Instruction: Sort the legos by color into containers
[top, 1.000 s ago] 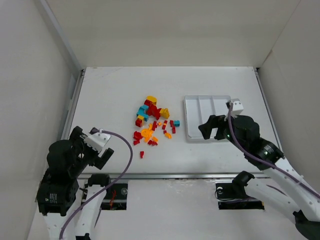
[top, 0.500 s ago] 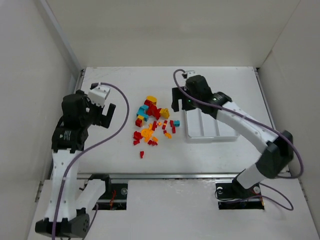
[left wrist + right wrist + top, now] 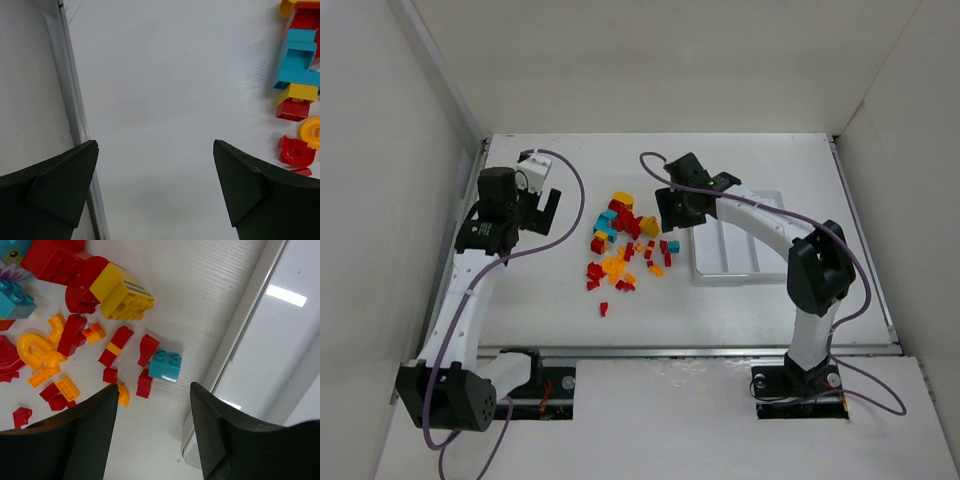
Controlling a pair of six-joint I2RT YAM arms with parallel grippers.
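**Dozens of legos [image 3: 625,240] loose at mid-bench, jaws spread on both arms**

Glossy and studded, some blocky and some curved, the red, orange-yellow and teal pieces lie scattered on the matte white bench near its middle. The white plastic tray [image 3: 740,262], with three long compartments and raised dividers, sits between them and the right edge. The right gripper [image 3: 672,210] hangs between pile and tray, jaws wide, a teal brick [image 3: 165,365] below it. The left gripper [image 3: 542,205], open wider, hovers toward the left edge by a metal rail [image 3: 75,110]. Plain white walls enclose the bench.
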